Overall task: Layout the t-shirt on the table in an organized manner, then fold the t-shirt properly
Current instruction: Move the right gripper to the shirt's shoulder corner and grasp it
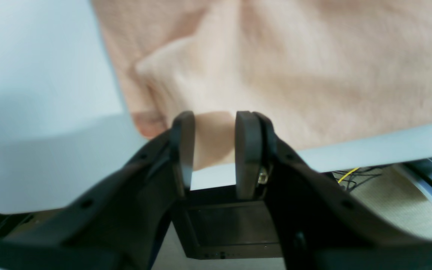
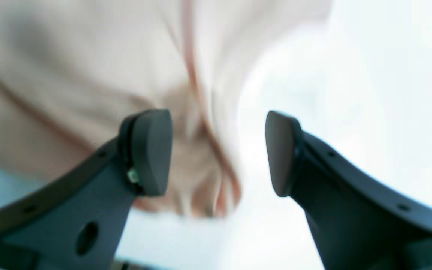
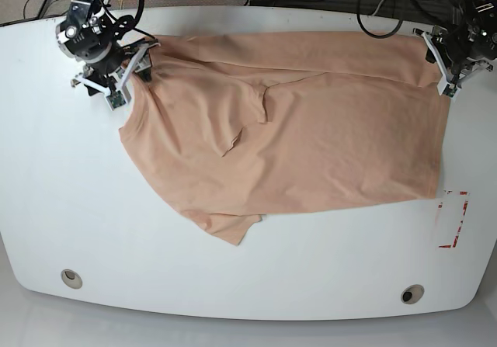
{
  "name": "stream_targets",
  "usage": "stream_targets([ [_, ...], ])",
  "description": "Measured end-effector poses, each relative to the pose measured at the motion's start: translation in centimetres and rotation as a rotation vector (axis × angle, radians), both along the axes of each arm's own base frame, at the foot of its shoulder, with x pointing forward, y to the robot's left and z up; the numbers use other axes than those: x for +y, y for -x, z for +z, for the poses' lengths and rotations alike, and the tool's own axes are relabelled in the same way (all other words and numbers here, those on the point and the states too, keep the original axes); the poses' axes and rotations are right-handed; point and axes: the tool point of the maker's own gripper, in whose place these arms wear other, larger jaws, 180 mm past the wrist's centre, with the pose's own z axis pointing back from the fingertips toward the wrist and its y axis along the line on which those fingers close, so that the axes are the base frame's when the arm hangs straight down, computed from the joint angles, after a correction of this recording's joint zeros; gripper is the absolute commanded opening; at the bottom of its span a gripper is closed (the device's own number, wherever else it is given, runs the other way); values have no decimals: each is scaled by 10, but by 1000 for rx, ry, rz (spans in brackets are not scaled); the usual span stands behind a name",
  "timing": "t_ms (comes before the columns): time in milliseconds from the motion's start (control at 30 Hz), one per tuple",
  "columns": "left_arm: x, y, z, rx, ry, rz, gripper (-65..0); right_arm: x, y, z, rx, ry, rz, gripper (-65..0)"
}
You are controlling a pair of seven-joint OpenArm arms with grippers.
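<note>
A pale peach t-shirt lies spread across the far half of a glossy white surface, its body stretched wide between the two arms and its long edges running roughly side to side. The cloth is mostly flat but not smooth: a raised crease runs down from the middle of the far edge, a smaller pucker sits just below it, and a layer along the far edge is folded back over the body. One sleeve juts out from the near edge as a pointed flap toward the front of the surface. No print shows on the upward face. At the base view's right, the left hand pinches a fold at the corner of the shirt between its dark pads, the fabric bunched and shadowed in the narrow gap, close to the surface's far edge with cables visible beyond it. At the base view's left, the right hand stands spread wide above the shirt's other end, its fingers apart with a seamed fold of cloth blurred beneath them and nothing gripped. Red tape marks a partial outline near the surface's right side, just beyond the shirt's near corner, and two round grey grommets sit along the front edge, well apart.
</note>
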Motion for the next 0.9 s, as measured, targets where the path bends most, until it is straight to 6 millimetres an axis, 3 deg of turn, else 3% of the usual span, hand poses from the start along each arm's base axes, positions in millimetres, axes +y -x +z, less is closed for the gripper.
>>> stream_targets([
  [300, 6, 7, -13, 40, 20, 26, -490, 1, 22, -16, 59, -29, -12, -287],
  [500, 7, 4, -21, 52, 40, 47, -490, 0, 30, -41, 90, -84, -44, -287],
  [900, 18, -7, -23, 13, 4, 52, -490, -16, 23, -45, 49, -110, -33, -287],
])
